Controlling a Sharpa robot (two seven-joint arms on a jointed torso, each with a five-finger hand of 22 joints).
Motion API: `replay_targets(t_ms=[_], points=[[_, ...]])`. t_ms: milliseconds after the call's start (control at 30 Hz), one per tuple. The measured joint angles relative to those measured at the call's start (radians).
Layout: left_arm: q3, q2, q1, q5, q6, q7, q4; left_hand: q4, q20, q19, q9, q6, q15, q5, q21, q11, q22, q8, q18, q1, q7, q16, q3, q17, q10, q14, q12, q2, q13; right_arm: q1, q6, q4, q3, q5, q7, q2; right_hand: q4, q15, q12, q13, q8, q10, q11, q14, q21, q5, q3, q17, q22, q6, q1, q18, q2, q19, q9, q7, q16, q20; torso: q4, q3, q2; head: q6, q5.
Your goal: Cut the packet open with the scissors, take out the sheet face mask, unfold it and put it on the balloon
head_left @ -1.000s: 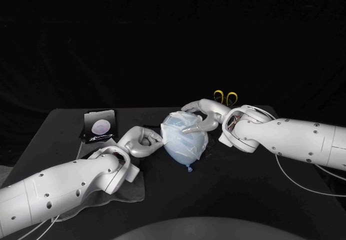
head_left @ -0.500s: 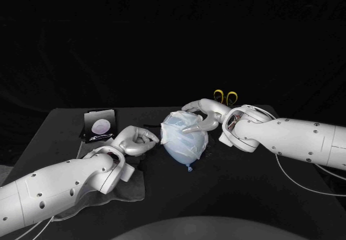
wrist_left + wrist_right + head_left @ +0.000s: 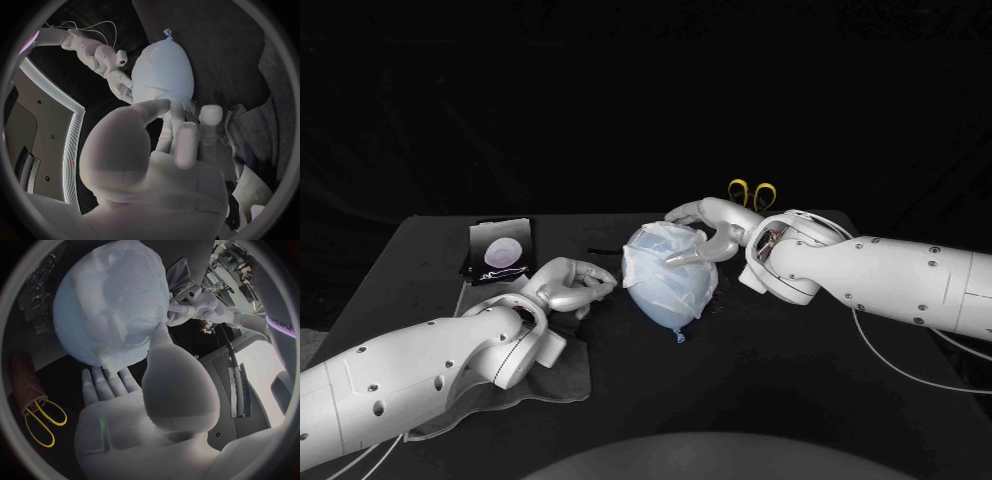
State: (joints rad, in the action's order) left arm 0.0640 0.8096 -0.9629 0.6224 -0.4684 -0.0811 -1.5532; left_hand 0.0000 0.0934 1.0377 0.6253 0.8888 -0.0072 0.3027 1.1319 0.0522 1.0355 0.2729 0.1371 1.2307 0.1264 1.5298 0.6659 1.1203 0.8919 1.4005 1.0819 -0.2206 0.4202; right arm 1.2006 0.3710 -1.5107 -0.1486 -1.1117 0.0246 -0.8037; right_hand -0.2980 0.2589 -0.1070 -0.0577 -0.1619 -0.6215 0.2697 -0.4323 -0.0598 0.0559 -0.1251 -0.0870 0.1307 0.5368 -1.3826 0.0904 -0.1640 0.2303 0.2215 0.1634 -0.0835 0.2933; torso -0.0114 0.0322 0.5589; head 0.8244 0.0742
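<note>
A pale blue balloon lies mid-table with the white sheet mask draped over its upper part, knot toward me. My right hand grips its far end, fingers behind and thumb on the mask; the right wrist view shows the balloon clear of that palm. My left hand hovers just left of the balloon, holding nothing, fingers loosely apart. From the left wrist, its fingers point at the balloon without touching. The dark packet lies at the back left. Yellow-handled scissors lie behind the right hand.
A grey cloth lies under my left forearm at the front left, also seen beside the left hand. The scissors' yellow loops sit close to the right wrist. The table's far edge runs just behind the scissors.
My left hand has drawn back to the left, away from the balloon's side it touched before. The right hand and the balloon stay as they were.
</note>
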Motion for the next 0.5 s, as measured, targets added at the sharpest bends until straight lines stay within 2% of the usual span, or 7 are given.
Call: replay_targets(t_ms=[67,100,200,233,333,400,500], points=[[0.000,-0.001,0.000,-0.008,0.001,-0.001,0.000,0.011,0.014,-0.039,-0.038,-0.040,0.016,-0.041,-0.049,0.019,-0.047,-0.057,0.017,0.011,0.019,-0.010,-0.050,-0.055,-0.016,-0.035,-0.006,-0.017,0.002,0.000,0.000,0.000,0.000,0.000,0.000,0.000,0.000,0.000,0.000,0.000,0.000,0.000,0.000,0.000,0.000,0.000,0.000,0.000,0.000,0.000,0.000,0.000,0.000,0.000,-0.001,0.000,0.000,0.000,0.0003,0.0000,0.000,0.000,0.000],[0.000,-0.002,0.000,-0.012,0.001,-0.003,0.000,0.017,0.021,-0.059,-0.056,-0.066,0.024,-0.074,-0.074,0.030,-0.071,-0.082,0.018,0.013,0.029,-0.026,-0.076,-0.166,-0.032,-0.083,-0.018,-0.029,0.001,0.000,0.000,0.000,0.000,0.000,0.000,0.000,0.000,0.000,0.000,0.000,0.000,0.000,0.000,0.000,0.000,0.000,0.000,0.000,0.001,0.000,0.000,0.000,0.000,0.000,-0.001,0.000,0.000,0.000,0.0005,0.0000,0.000,-0.001,-0.001],[0.000,-0.006,0.000,-0.020,0.000,-0.011,0.000,0.033,0.035,-0.088,-0.095,-0.084,0.037,-0.135,-0.122,0.043,-0.114,-0.123,0.026,0.031,0.042,-0.045,-0.148,-0.261,-0.058,-0.129,-0.025,-0.047,-0.005,0.000,0.000,-0.001,0.000,0.000,0.000,0.000,0.000,0.000,0.001,0.000,0.000,0.000,0.000,0.000,0.000,0.000,0.000,0.000,0.001,0.000,-0.004,0.000,0.004,0.000,-0.001,0.000,0.000,0.000,0.0007,-0.0006,0.000,-0.001,-0.001],[0.000,-0.008,0.000,-0.021,-0.001,-0.016,0.000,0.037,0.038,-0.090,-0.103,-0.086,0.040,-0.152,-0.131,0.043,-0.122,-0.130,0.033,0.037,0.044,-0.047,-0.166,-0.272,-0.062,-0.132,-0.025,-0.048,-0.006,0.000,0.000,-0.001,0.000,0.000,0.001,0.000,0.000,0.000,0.001,0.001,0.000,0.000,0.000,0.000,0.000,0.000,0.000,0.000,0.001,0.000,-0.004,0.000,0.004,0.000,-0.001,0.000,0.000,0.000,0.0010,-0.0006,0.000,-0.001,-0.001],[0.000,-0.013,0.000,-0.019,-0.002,-0.026,-0.002,0.052,0.041,-0.093,-0.130,-0.091,0.047,-0.229,-0.154,0.046,-0.141,-0.152,0.033,0.078,0.049,-0.047,-0.237,-0.291,-0.077,-0.140,-0.025,-0.033,-0.013,0.000,0.000,-0.001,0.000,0.000,0.001,0.000,0.000,0.000,0.001,0.001,0.000,0.000,0.000,0.000,0.000,0.000,0.000,0.000,0.001,0.000,-0.004,0.000,0.004,0.000,-0.001,0.000,0.000,0.000,0.0011,-0.0010,0.000,-0.001,-0.002],[0.000,-0.017,0.000,-0.013,-0.003,-0.033,-0.003,0.060,0.041,-0.093,-0.141,-0.090,0.047,-0.246,-0.157,0.046,-0.145,-0.155,0.033,0.099,0.049,-0.047,-0.279,-0.292,-0.079,-0.139,-0.025,-0.018,-0.016,0.000,0.000,-0.001,0.000,0.000,0.001,0.000,0.000,0.000,0.001,0.001,0.000,0.000,0.000,0.000,0.000,0.000,0.000,0.000,0.001,0.000,-0.004,0.000,0.004,0.000,-0.001,0.000,0.000,0.000,0.0011,-0.0011,0.000,-0.001,-0.002],[0.000,-0.022,0.000,0.002,-0.005,-0.038,-0.005,0.068,0.043,-0.090,-0.147,-0.057,0.047,-0.247,-0.157,0.046,-0.145,-0.148,0.033,0.119,0.044,-0.047,-0.310,-0.288,-0.079,-0.139,-0.025,-0.012,-0.018,0.000,0.000,-0.001,0.000,-0.001,0.001,0.000,0.000,0.000,0.001,0.001,0.000,0.000,0.000,0.000,0.000,0.000,0.000,0.000,0.001,0.000,-0.004,0.000,0.004,0.000,-0.001,0.000,0.000,0.000,0.0011,-0.0010,0.000,0.000,-0.002]])
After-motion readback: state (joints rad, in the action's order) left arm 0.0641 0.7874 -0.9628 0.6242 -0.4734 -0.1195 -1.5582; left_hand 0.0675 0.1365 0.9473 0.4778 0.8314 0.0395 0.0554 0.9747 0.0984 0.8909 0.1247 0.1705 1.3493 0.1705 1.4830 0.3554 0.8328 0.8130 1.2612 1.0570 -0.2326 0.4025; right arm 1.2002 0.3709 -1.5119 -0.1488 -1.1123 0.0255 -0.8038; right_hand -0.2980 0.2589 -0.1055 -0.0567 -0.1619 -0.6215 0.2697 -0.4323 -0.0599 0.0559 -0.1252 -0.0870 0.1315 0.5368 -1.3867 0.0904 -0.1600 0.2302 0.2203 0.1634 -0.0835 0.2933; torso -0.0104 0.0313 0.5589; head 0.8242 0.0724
